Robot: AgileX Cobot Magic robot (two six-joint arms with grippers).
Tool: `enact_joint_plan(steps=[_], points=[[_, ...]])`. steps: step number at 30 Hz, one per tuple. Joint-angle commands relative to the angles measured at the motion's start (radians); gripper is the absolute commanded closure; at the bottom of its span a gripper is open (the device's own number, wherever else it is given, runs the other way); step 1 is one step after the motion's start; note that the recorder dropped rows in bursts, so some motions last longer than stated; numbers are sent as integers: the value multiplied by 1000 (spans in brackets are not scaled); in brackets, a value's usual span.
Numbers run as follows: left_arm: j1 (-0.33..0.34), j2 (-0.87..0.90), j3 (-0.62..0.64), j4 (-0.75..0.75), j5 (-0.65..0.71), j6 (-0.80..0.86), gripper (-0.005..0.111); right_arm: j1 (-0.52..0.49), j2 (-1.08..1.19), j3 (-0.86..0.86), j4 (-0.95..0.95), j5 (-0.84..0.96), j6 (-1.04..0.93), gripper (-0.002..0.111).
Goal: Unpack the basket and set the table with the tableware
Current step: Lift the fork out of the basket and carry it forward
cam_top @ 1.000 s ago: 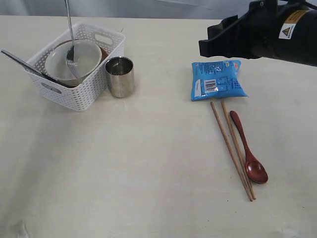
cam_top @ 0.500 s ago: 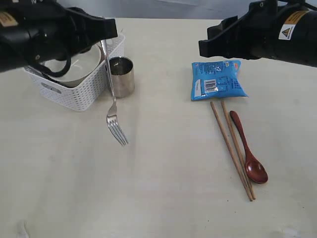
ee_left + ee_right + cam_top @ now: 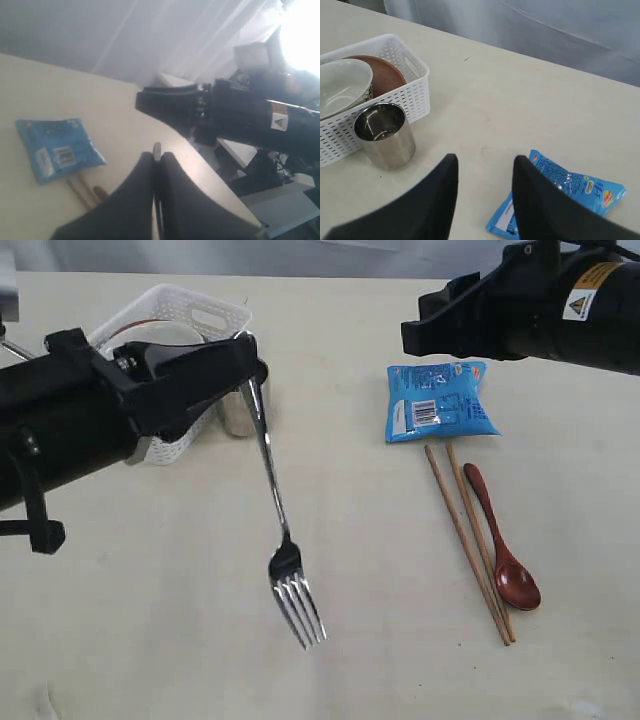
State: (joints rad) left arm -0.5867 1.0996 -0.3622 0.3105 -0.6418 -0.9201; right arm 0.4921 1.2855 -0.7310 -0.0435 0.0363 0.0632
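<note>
The exterior view looks steeply down on the worktop [image 3: 200, 640] from above. Each wrist view sits close behind its own tool, the left tool [image 3: 157, 156] and the right tool [image 3: 485, 159]. All three views share the blue packet [image 3: 440, 400].

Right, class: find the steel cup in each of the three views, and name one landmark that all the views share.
Exterior view: the cup is upper left, beside the basket, half hidden behind the left arm.
Left wrist view: not in it.
Right wrist view: the cup shows in full, next to the basket.
Shared landmark: the blue packet, in all three.
</note>
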Motion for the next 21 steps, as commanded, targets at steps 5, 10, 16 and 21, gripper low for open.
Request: enact_joint_plan(steps=[5, 10, 16, 21], points=[[206, -5, 7, 578, -50, -434, 107, 2, -2, 0, -4, -1, 3, 73], [394, 58, 7, 769, -278, -531, 107, 2, -2, 0, -4, -1, 3, 73], [588, 272, -8, 905, -569, -539, 107, 2, -2, 0, -4, -1, 3, 73], [633, 487, -89, 1013, -579, -547, 107, 2, -2, 0, -4, -1, 4, 73]])
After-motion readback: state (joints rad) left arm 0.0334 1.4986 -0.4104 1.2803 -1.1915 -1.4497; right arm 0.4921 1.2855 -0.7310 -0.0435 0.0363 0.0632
